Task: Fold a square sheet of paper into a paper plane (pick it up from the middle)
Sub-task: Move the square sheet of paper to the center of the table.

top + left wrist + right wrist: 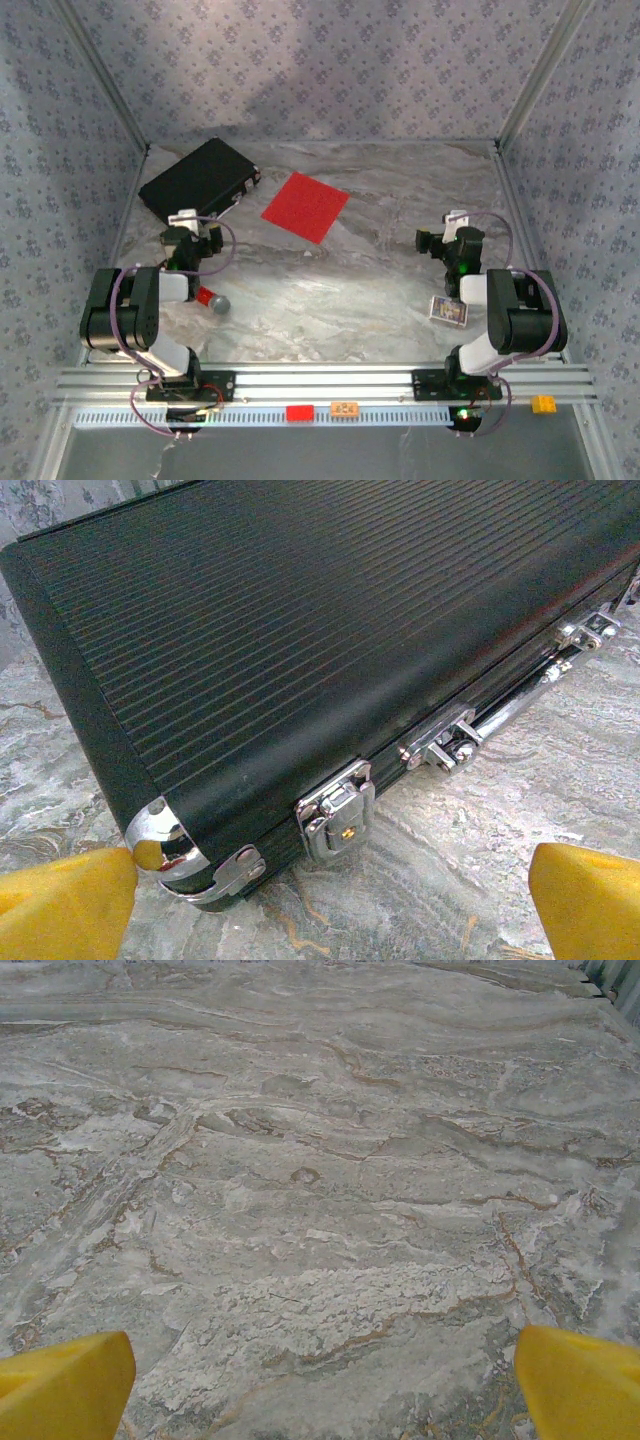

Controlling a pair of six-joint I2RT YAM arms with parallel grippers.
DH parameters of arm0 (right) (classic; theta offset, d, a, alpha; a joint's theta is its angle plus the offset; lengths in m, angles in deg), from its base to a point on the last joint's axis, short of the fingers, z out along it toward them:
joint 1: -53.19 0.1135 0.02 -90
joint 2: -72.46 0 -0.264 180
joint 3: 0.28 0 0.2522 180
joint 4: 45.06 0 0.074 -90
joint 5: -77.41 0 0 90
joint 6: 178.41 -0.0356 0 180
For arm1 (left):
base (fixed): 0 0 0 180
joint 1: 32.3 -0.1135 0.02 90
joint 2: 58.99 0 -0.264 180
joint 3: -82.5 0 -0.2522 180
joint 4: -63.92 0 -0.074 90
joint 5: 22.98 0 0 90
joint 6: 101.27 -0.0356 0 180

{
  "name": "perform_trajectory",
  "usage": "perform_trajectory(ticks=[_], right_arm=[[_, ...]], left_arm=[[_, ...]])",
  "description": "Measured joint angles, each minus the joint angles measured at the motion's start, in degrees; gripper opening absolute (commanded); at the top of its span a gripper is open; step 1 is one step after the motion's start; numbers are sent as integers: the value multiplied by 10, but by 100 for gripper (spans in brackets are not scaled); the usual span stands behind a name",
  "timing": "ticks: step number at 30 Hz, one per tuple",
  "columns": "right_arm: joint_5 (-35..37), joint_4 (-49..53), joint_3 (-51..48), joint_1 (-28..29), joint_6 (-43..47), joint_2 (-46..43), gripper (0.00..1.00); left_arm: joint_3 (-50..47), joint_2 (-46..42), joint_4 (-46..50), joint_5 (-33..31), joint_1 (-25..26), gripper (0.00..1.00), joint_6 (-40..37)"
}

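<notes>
At the table's [350, 300] twelve o'clock we saw the square sheet of paper [305, 206] lying flat and free, so the left gripper [335, 890] and right gripper [325, 1375] hung spread wide, seemingly ready for it.

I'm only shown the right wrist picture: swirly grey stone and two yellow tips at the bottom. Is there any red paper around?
Observer: Yes. From above, a square sheet of paper lies flat on the table, toward the far side and left of centre.
Operator: Is anything lying near it?
Observer: A black case lies closed just to its left, in the far left corner. The two do not overlap.
Operator: What is the other arm doing?
Observer: The left gripper is open and holds nothing. It points at the case, with one yellow finger close to a chrome corner.
</notes>
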Motion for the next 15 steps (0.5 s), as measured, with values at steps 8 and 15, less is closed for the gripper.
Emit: perform_trajectory(ticks=[8, 15], right_arm=[[0, 0, 1, 0, 0, 0, 99], [-4, 0, 3, 0, 0, 0, 99]], left_arm=[[0, 0, 0, 0, 0, 100, 0], [0, 0, 0, 0, 0, 100, 0]])
